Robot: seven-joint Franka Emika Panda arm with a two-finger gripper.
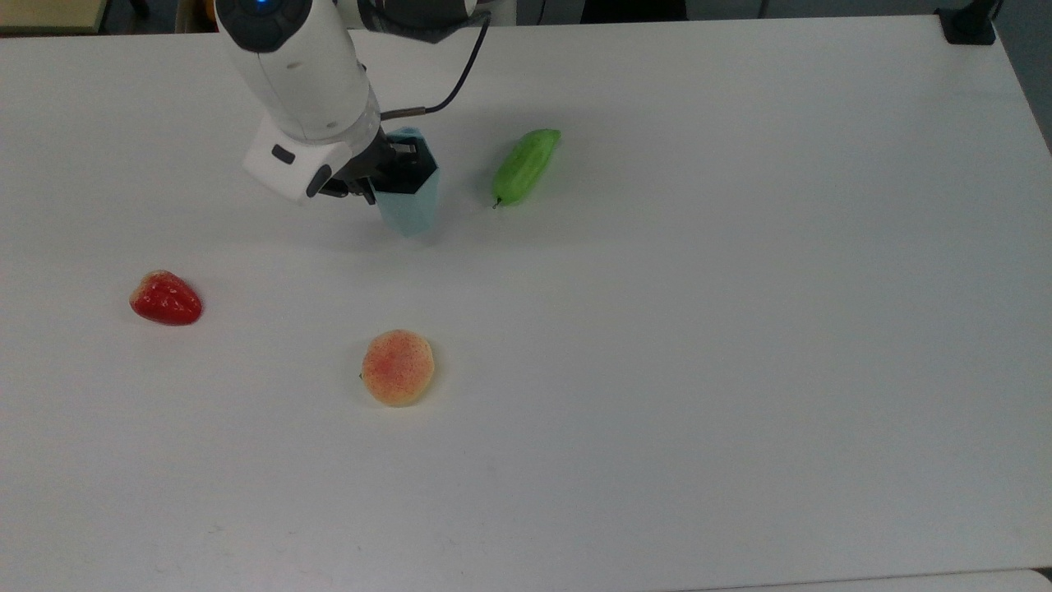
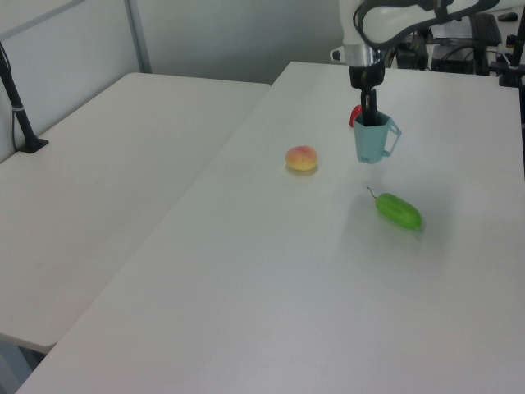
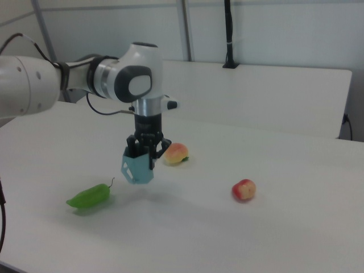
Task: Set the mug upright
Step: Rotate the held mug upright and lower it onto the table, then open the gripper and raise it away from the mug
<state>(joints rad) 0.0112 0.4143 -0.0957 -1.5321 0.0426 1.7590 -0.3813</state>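
Note:
The pale light-blue faceted mug (image 1: pixel 410 209) (image 2: pixel 371 143) (image 3: pixel 137 169) hangs rim-up in my gripper (image 1: pixel 394 174) (image 2: pixel 368 113) (image 3: pixel 148 153), which is shut on its rim from above. In the right view the mug is slightly tilted and appears a little above the white table (image 1: pixel 740 329), with a shadow under it. Its small handle (image 2: pixel 394 136) points to the left view's right. In the top view the arm's black gripper covers part of the rim.
A green vegetable (image 1: pixel 526 164) (image 2: pixel 399 211) (image 3: pixel 89 196) lies just to the top view's right of the mug. A toy peach (image 1: pixel 398 367) (image 2: pixel 302 158) (image 3: pixel 176 153) and a red strawberry (image 1: pixel 165 298) (image 3: pixel 244 190) lie nearer the top view's lower left.

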